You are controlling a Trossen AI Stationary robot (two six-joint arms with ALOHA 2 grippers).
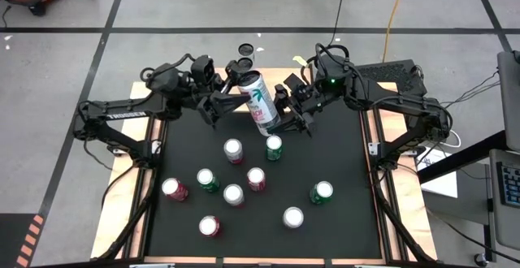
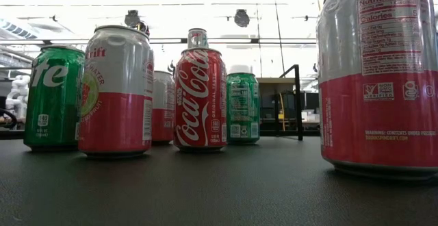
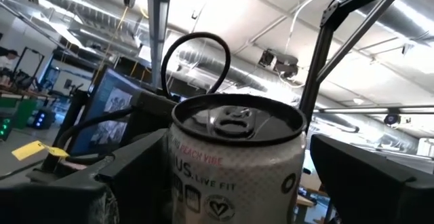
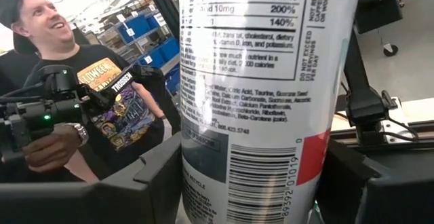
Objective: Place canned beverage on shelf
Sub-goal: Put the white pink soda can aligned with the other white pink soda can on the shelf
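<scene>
Upright cans (image 2: 200, 97) on black table (image 2: 205, 185)
</scene>
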